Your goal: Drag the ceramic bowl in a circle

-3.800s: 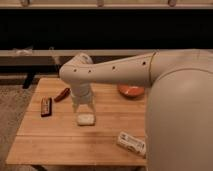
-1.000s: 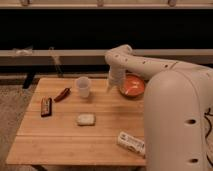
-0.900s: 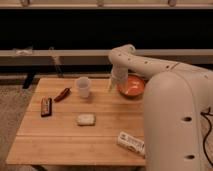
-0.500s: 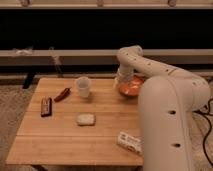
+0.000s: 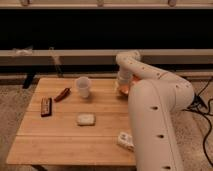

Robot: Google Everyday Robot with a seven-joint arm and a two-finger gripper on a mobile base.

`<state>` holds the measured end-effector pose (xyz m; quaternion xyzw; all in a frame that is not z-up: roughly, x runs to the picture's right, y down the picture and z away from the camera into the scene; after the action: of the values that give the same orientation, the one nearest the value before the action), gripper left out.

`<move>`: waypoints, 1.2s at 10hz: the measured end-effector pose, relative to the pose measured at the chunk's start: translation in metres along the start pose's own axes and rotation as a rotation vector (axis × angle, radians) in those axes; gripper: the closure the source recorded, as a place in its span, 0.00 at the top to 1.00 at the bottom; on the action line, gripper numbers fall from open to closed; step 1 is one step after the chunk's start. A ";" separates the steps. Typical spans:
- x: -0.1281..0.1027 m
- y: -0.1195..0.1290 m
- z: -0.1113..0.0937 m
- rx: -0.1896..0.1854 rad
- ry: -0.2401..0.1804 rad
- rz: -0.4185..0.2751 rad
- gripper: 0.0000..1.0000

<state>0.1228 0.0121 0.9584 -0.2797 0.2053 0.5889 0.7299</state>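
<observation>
The orange-red ceramic bowl (image 5: 121, 89) sits at the right edge of the wooden table (image 5: 65, 135); only a sliver of it shows past my white arm. My gripper (image 5: 123, 81) hangs down from the arm's wrist right over the bowl, at or inside its rim. The arm hides most of the bowl.
A small translucent white cup (image 5: 83, 86) stands left of the bowl. A red object (image 5: 62, 94) and a dark bar (image 5: 46, 106) lie at the left. A pale block (image 5: 86, 119) lies mid-table. A white packet (image 5: 124, 140) lies at the front right. A pale grey bench runs behind.
My arm swung from the table's left-middle over to the right side. The gripper came down onto the bowl, which is now mostly covered by the arm.
</observation>
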 end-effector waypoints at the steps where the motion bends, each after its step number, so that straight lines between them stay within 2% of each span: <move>1: -0.002 -0.004 0.002 0.009 0.003 0.002 0.65; 3: -0.003 -0.006 0.009 0.020 0.016 0.003 0.63; 7: 0.005 -0.004 0.020 0.036 0.047 0.011 0.25; 8: 0.007 -0.004 0.015 0.039 0.041 0.013 0.14; 10: 0.010 0.002 -0.001 0.051 0.022 0.015 0.00; 12: 0.024 0.006 -0.011 0.085 0.028 0.023 0.00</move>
<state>0.1229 0.0241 0.9341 -0.2541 0.2433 0.5842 0.7314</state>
